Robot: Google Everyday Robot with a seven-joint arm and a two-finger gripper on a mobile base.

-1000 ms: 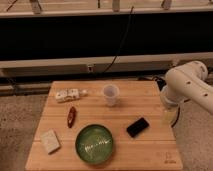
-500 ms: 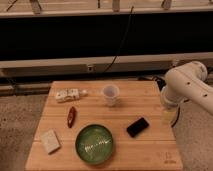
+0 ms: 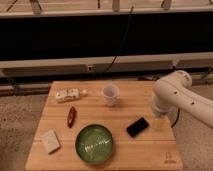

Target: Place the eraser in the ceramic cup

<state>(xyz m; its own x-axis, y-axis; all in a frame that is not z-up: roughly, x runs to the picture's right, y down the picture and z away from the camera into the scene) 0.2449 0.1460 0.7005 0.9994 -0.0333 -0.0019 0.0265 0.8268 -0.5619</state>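
The black eraser (image 3: 137, 127) lies flat on the wooden table (image 3: 125, 159), right of centre. The white ceramic cup (image 3: 111, 94) stands upright toward the back middle, up and to the left of the eraser. My gripper (image 3: 159, 122) hangs below the white arm (image 3: 176, 94) at the table's right side. It is just right of the eraser and holds nothing that I can see.
A green bowl (image 3: 94, 144) sits at the front middle. A slim dark red object (image 3: 71, 116) lies left of centre and a pale beige block (image 3: 50, 141) at the front left. A whitish packet (image 3: 67, 95) lies at the back left. A dark wall with a cable runs behind the table.
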